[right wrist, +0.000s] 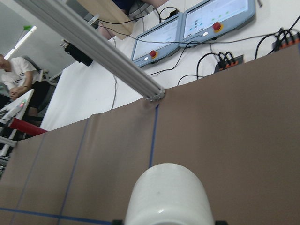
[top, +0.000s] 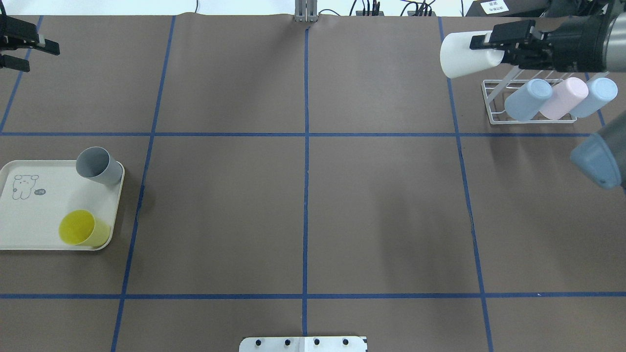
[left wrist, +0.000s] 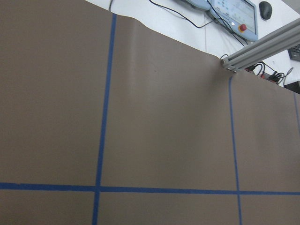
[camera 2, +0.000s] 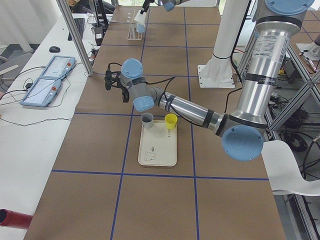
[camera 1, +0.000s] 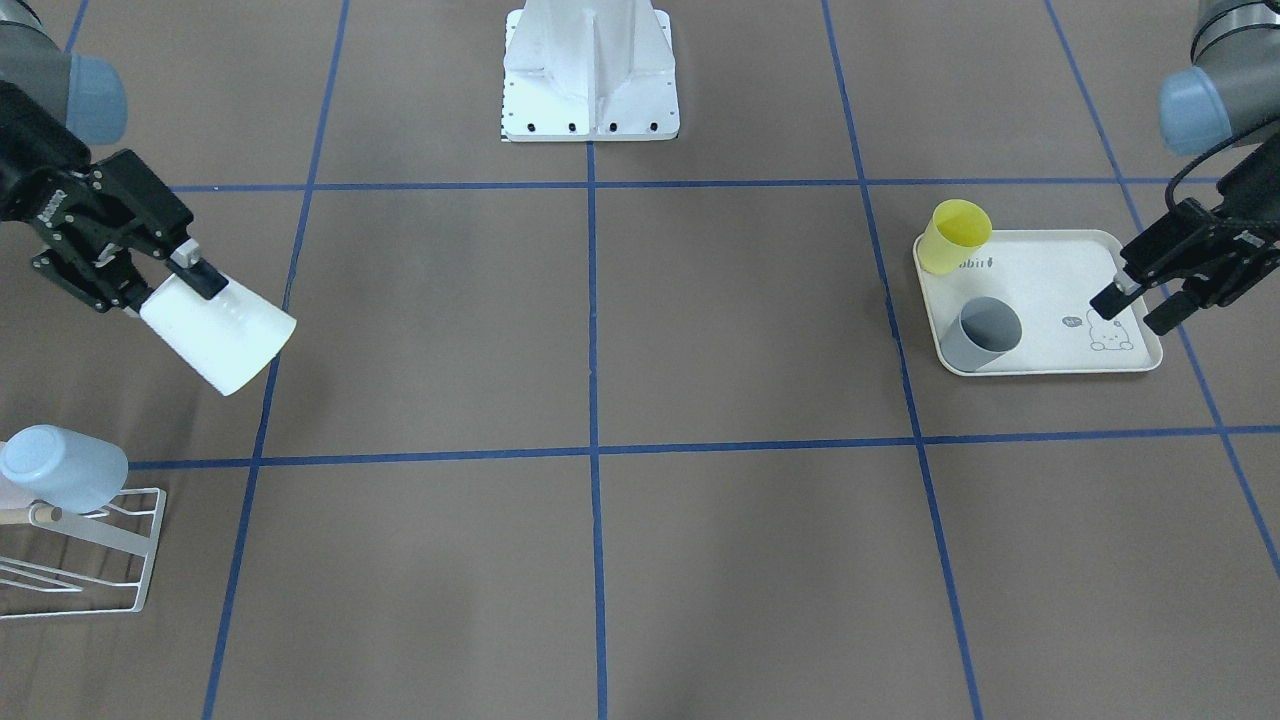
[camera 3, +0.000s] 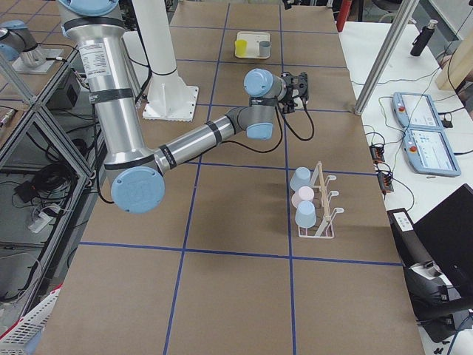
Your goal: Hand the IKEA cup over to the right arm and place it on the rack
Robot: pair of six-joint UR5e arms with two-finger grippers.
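Observation:
My right gripper is shut on the base of a white IKEA cup, held on its side in the air with the mouth facing away from the wrist. In the overhead view the cup hangs just beside and above the white wire rack. The rack holds a blue cup, a pink cup and another blue cup. The right wrist view shows the cup's side. My left gripper is open and empty by the tray's far end.
A cream rabbit-print tray holds a grey cup and a yellow cup. The robot's white base stands at the table's middle edge. Blue tape lines cross the brown table.

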